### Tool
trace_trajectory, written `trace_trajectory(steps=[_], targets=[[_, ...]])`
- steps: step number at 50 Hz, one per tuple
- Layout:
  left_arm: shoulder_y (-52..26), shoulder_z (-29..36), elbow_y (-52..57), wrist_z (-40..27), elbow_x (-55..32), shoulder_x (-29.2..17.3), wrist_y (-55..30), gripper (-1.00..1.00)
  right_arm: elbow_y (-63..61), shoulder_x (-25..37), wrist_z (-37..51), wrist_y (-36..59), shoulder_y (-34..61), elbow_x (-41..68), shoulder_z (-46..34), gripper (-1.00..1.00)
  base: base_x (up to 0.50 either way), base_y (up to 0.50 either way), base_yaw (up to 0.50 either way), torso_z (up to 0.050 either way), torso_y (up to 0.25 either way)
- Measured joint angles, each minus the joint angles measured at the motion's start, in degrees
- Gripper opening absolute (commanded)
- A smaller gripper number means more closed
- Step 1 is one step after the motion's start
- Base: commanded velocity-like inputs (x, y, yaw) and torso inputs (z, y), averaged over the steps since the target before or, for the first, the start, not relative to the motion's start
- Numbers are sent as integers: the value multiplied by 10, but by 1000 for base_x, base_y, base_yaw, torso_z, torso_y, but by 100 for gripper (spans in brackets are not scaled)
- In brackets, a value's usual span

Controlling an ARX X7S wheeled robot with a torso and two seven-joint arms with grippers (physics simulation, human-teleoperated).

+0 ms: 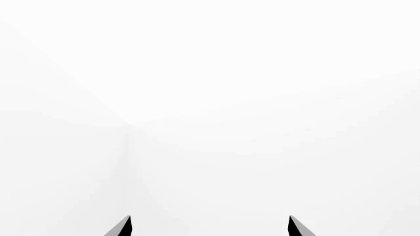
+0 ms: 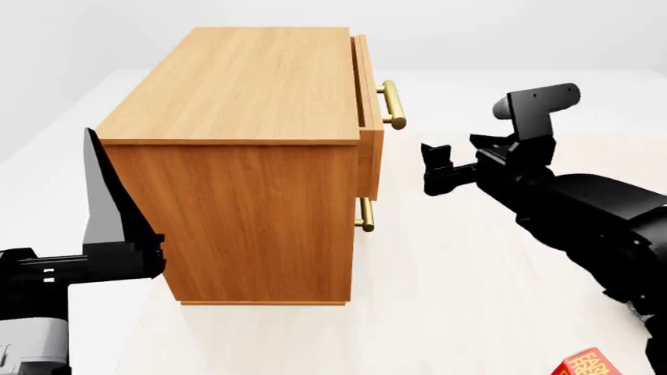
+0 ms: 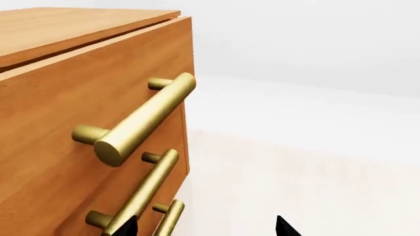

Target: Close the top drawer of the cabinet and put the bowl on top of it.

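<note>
The orange-brown cabinet (image 2: 245,156) fills the middle of the head view, its drawer fronts facing right. Its top drawer (image 2: 367,94) stands out a little from the body, brass bar handle (image 2: 391,105) showing. My right gripper (image 2: 436,168) hovers open to the right of the drawer fronts, a short gap away, below the top handle's height. In the right wrist view the top drawer (image 3: 78,113) and its handle (image 3: 141,118) are close, with my open right gripper (image 3: 206,227) empty. My left gripper (image 1: 208,228) is open and faces only white walls. The bowl is mostly hidden behind my right arm at the right edge of the head view.
Two lower drawer handles (image 3: 141,196) (image 3: 169,216) sit under the top one. My left arm (image 2: 105,211) stands beside the cabinet's near left corner. A red box (image 2: 589,366) lies on the pale floor at the lower right. White walls surround the area.
</note>
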Motion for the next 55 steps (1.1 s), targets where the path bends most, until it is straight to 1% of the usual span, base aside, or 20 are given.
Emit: trace_trajectory(steps=[12, 30, 48, 55], targets=[[2, 1, 1, -2, -2, -3, 1, 100, 41, -35, -48, -11, 23, -26, -26, 100, 0, 0, 0, 0, 0], [-2, 5, -4, -4, -4, -6, 1, 100, 56, -73, -90, -35, 50, -43, -40, 100, 0, 0, 0, 0, 0], [-3, 10, -6, -6, -6, -10, 2, 100, 130, -124, -161, -91, 80, -95, -74, 100, 0, 0, 0, 0, 0], [-1, 10, -6, -7, -7, -11, 3, 100, 138, -123, -186, -111, 81, -118, -82, 100, 0, 0, 0, 0, 0]])
